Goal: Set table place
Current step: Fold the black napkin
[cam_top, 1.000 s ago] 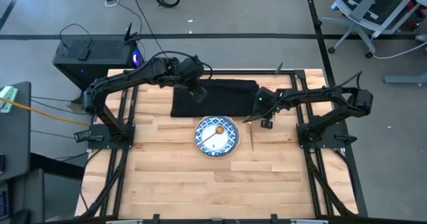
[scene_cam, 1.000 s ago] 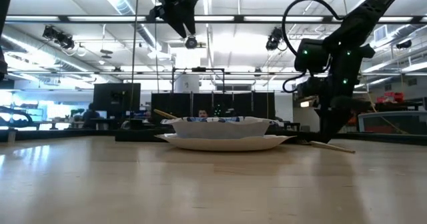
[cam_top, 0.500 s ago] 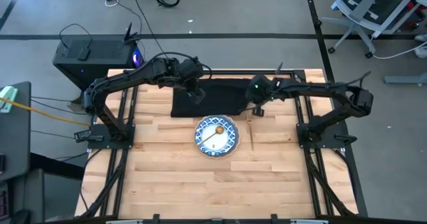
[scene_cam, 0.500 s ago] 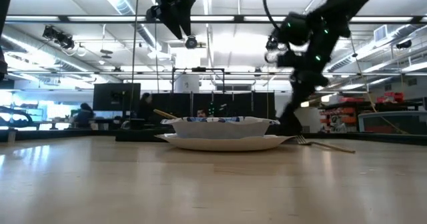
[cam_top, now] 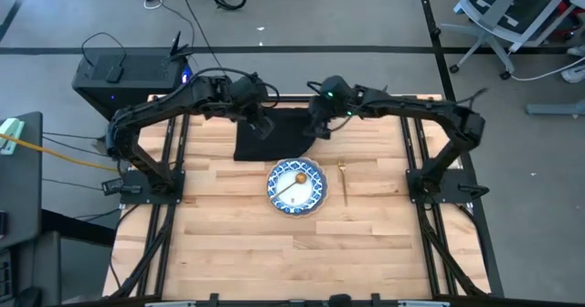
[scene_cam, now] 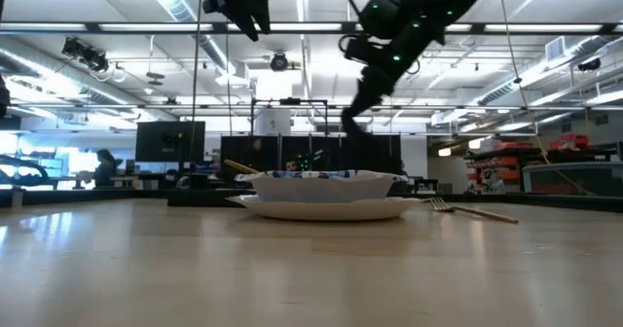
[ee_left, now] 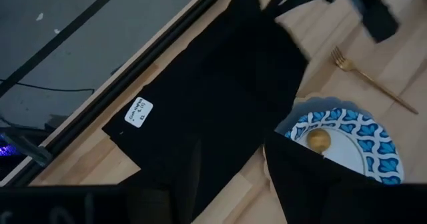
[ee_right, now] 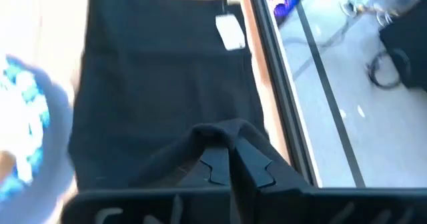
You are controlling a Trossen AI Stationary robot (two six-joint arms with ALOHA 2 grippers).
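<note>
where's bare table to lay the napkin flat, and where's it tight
Free: the wide near half of the table below the plate, and the strip between the plate and the left rail. A narrower strip lies right of the fork. Crowded: the far edge, where the left claw and right claw hang over the black napkin.

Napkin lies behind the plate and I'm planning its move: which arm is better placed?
Right. Its hand appears pinched on a raised fold of the napkin, while the left hand hangs open above it.
</note>
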